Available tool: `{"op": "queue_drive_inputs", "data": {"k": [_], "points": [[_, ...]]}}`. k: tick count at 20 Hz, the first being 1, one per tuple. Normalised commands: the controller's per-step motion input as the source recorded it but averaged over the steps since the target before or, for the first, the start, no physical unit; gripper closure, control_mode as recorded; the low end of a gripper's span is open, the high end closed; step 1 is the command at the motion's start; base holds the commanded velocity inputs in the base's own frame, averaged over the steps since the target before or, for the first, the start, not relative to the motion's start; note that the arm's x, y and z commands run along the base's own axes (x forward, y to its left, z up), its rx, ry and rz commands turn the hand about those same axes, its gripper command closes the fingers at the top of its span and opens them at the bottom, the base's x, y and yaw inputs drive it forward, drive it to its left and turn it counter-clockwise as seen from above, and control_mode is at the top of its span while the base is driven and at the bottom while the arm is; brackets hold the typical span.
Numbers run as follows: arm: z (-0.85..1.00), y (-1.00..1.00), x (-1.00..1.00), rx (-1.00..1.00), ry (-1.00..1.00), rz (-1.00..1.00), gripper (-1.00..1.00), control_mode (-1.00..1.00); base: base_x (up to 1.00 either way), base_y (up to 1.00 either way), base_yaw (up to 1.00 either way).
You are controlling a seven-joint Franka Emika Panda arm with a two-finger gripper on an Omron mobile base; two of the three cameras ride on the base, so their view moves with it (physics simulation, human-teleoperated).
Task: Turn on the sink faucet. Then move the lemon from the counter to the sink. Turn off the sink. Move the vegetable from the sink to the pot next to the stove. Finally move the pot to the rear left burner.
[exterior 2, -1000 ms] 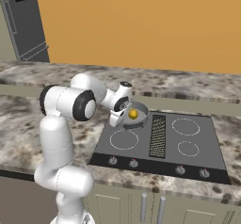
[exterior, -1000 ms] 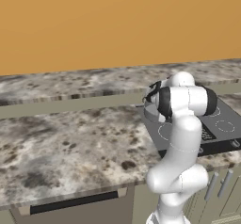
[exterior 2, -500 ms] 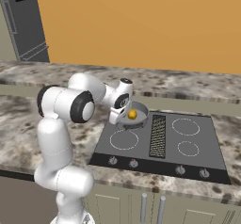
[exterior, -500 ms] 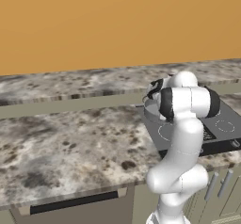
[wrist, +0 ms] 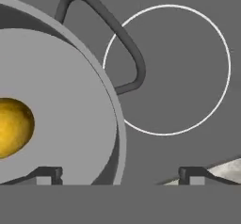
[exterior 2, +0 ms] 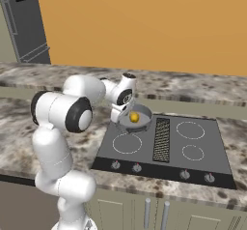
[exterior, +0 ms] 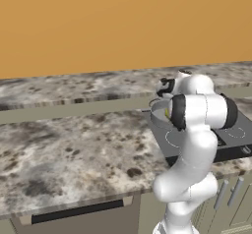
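Hand [wrist: 120, 173] wide open over stove [exterior 2: 202, 149], apparently clear of pot [exterior 2: 126, 122] holding lemon [exterior 2: 134, 118].

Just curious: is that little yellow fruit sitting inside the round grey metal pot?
Yes, the round yellow lemon rests on the grey pot's floor.

A round light grey metal pot [exterior 2: 136, 120] sits upright on the rear left part of a flat black glass stove [exterior 2: 166, 147], its loop handle [wrist: 113, 44] lying over a thin white burner ring [wrist: 221, 44]. Inside the pot, a small bright yellow lemon [exterior 2: 134, 118] rests on the flat bottom. The stove, with four white ring outlines, a central grille and a row of small knobs along its front edge, is set into a speckled grey, brown and cream stone counter [exterior: 74, 144] above beige-grey cabinet doors.
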Motion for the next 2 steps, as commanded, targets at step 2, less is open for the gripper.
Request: {"op": "queue_drive_inputs", "data": {"k": [2], "points": [[0.51,0.08,-0.67,0.00,-0.01,0.00,-1.00,-1.00,0.00,0.00,0.00]]}}
